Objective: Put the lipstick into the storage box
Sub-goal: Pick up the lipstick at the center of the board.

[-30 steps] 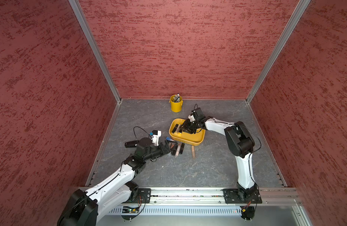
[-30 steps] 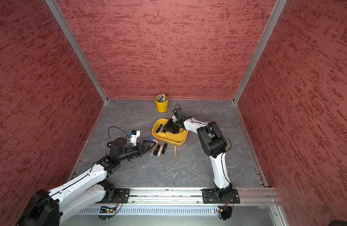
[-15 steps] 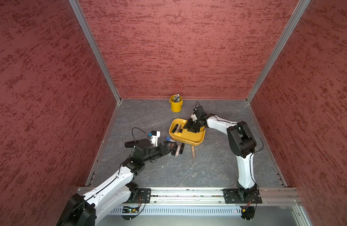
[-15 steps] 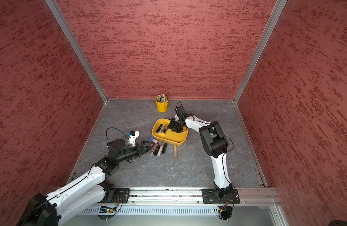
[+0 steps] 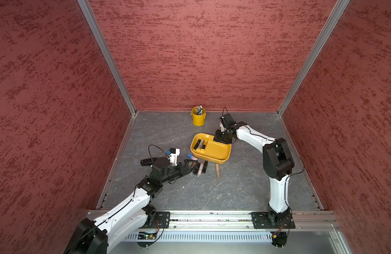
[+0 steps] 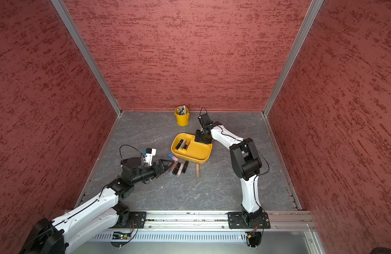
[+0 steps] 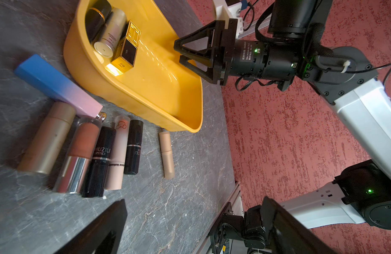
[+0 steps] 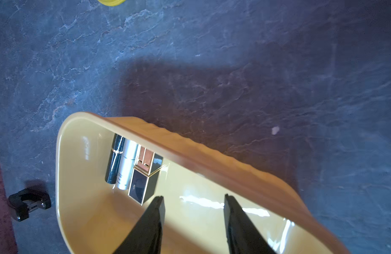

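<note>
left gripper (image 5: 191, 166), wide open, empty, is nearer: lipstick row (image 7: 102, 154) just ahead, beside the storage box (image 7: 115, 88), long axes across its reach. right gripper (image 8: 193, 198), half-parted, empty, over the box.

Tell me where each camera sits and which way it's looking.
Top views: high over the near rail, looking down on the table; left arm, right arm, tray and bucket show.
Left wrist: low over the table, facing across loose lipsticks to the tray; its fingers and the right gripper show.
Right wrist: above the tray, looking down into it; its fingers show.
Shared: every view has the tray holding three lipsticks.
</note>
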`<state>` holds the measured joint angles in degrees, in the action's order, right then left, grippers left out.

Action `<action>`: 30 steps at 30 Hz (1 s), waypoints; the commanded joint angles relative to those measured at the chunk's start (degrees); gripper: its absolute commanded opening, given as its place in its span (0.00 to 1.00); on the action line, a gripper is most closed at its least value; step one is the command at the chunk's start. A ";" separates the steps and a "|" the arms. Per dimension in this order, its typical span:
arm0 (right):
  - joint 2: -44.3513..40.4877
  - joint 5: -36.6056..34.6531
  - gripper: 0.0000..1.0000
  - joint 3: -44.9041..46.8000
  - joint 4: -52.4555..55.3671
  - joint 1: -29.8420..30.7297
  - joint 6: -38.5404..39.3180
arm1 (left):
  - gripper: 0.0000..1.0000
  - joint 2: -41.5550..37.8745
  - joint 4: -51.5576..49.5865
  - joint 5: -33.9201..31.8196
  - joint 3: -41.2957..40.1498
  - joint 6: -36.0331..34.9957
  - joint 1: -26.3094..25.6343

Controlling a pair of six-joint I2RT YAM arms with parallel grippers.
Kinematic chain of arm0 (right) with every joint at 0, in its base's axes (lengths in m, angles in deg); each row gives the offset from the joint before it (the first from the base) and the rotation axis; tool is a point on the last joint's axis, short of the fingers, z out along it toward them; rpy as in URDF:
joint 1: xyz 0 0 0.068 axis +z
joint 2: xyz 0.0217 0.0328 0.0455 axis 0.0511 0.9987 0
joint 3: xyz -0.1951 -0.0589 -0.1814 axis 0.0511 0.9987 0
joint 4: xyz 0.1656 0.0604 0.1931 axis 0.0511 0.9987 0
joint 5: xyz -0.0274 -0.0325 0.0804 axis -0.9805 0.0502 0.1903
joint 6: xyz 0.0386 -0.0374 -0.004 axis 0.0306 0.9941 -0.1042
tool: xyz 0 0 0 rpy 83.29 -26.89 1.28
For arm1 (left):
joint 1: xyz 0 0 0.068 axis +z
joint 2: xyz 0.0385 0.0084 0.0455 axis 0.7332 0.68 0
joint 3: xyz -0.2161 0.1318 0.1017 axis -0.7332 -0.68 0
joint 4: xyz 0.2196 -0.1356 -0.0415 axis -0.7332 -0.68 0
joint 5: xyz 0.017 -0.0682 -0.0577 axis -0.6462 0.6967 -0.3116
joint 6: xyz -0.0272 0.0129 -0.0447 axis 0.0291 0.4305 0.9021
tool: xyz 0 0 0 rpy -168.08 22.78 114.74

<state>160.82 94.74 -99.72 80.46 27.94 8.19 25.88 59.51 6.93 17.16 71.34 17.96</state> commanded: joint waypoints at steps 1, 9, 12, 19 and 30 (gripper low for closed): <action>-2.18 -3.45 0.48 -0.58 2.26 -0.69 3.02 | 1.00 -1.47 0.19 -0.74 -0.80 0.14 0.23; -13.83 -2.74 0.48 7.32 0.76 -0.56 3.51 | 1.00 -1.80 -0.61 -1.24 -0.89 -0.32 0.26; -18.78 -2.78 0.48 10.48 2.01 -0.59 4.02 | 1.00 -1.32 -0.70 -1.33 -0.91 -0.54 0.19; -31.17 -1.75 0.48 19.66 4.77 0.66 3.05 | 1.00 -0.40 -0.88 -2.87 -0.20 -0.86 -1.81; -45.44 -5.46 0.51 33.56 8.41 10.78 -3.52 | 1.00 7.99 -5.36 -10.63 6.49 -5.78 -13.28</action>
<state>117.19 91.78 -68.09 87.15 36.49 7.62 32.64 55.38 -0.66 21.36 68.11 5.94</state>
